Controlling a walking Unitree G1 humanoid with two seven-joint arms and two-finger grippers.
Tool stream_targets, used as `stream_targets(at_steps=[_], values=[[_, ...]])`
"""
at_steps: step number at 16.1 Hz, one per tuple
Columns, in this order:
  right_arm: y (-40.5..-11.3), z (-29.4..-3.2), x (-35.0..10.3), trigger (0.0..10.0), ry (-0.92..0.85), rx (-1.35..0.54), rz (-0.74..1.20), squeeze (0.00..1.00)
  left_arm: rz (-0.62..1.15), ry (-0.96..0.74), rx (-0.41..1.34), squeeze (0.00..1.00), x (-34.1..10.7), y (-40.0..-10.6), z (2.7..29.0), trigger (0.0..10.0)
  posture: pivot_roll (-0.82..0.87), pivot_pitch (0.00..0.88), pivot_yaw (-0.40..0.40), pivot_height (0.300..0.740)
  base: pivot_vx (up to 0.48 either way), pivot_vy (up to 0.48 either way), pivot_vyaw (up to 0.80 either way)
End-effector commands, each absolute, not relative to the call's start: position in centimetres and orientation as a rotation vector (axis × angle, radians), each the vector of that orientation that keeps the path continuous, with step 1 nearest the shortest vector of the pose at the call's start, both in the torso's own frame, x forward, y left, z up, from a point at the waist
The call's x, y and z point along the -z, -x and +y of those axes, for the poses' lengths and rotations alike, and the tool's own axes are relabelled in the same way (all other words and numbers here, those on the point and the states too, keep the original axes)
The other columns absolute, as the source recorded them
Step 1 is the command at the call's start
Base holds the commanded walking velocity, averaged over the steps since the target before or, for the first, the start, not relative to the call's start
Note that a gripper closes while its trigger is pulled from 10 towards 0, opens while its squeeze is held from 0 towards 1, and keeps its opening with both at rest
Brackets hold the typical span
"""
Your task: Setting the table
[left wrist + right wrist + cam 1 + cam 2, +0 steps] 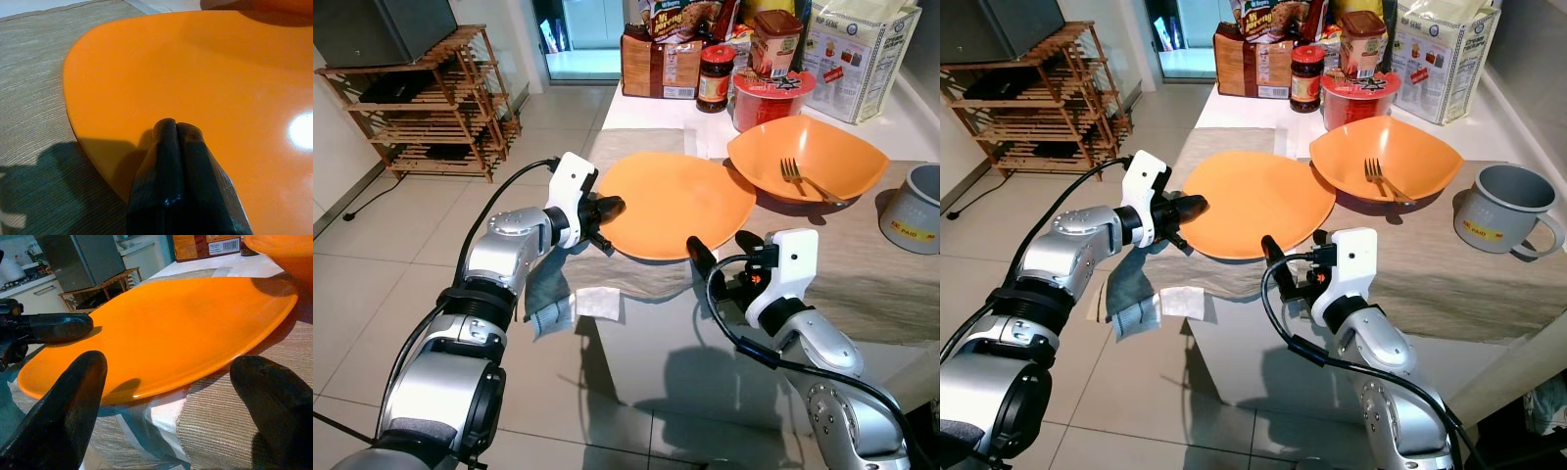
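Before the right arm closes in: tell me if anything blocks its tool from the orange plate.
Nothing visible does. The right tool is open at the near rim of the orange plate; the left tool sits shut on the left edge.

Your two head eyes look forward and down over the surface, both catching the orange plate. Your left wrist camera sits right over that plate's rim; your right wrist camera looks low across it from the near edge.
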State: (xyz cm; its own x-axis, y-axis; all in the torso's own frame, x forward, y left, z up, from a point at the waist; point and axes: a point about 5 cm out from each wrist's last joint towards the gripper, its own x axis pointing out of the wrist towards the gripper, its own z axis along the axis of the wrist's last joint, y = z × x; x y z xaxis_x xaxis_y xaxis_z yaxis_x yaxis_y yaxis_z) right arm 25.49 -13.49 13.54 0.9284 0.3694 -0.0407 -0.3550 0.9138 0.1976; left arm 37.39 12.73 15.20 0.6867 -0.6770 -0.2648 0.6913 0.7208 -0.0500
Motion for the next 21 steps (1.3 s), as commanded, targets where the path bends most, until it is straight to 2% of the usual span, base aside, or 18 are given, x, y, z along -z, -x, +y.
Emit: stream_targets(at_steps=[1,4,7,8,9,11,15,18,21], values=[[-25.3,-13.5,-12.0,10.0,-0.236,-0.358,0.156,0.0,0.336,-0.051,0.744,0.0,-14.0,-37.0,13.4,10.0,-0.17,0.004,0.104,0.735,0.0,0.0,0.0],[-26.3,-13.6,-11.6,10.0,-0.334,-0.311,0.182,0.0,0.331,-0.045,0.758,0.0,-14.2,-36.9,13.1,10.0,-0.17,0.005,0.107,0.735,0.0,0.0,0.0],[-27.1,-13.3,-12.0,10.0,-0.324,-0.319,0.165,0.0,0.329,-0.039,0.76,0.0,-14.4,-36.8,13.2,10.0,-0.16,0.005,0.106,0.735,0.0,0.0,0.0],[-27.1,-13.4,-12.2,10.0,-0.286,-0.321,0.15,0.0,0.328,-0.038,0.758,0.0,-14.4,-36.8,13.2,10.0,-0.16,0.004,0.104,0.735,0.0,0.0,0.0],[-26.5,-13.1,-13.1,10.0,-0.111,-0.365,0.082,0.0,0.315,-0.023,0.741,0.0,-14.3,-36.6,13.3,10.0,-0.16,0.001,0.104,0.735,0.0,0.0,0.0],[-25.9,-13.0,-13.4,10.0,-0.067,-0.386,0.067,0.0,0.313,-0.018,0.738,0.0,-14.2,-36.5,13.2,10.0,-0.16,0.0,0.098,0.735,0.0,0.0,0.0],[-23.0,-12.9,-13.4,10.0,0.05,-0.454,0.077,0.0,0.299,0.005,0.737,0.0,-14.3,-36.3,12.9,10.0,-0.2,0.0,0.089,0.735,0.0,0.0,0.0],[-22.9,-13.4,-14.8,10.0,0.152,-0.422,-0.041,0.0,0.062,-0.067,0.753,0.0,-17.6,-36.4,11.8,10.0,-0.19,0.0,0.094,0.735,0.0,0.0,0.0],[-23.1,-13.2,-15.2,10.0,0.164,-0.407,-0.08,0.0,0.013,-0.03,0.758,0.0,-19.2,-36.7,11.7,10.0,-0.19,0.0,0.099,0.735,0.0,0.0,0.0]])
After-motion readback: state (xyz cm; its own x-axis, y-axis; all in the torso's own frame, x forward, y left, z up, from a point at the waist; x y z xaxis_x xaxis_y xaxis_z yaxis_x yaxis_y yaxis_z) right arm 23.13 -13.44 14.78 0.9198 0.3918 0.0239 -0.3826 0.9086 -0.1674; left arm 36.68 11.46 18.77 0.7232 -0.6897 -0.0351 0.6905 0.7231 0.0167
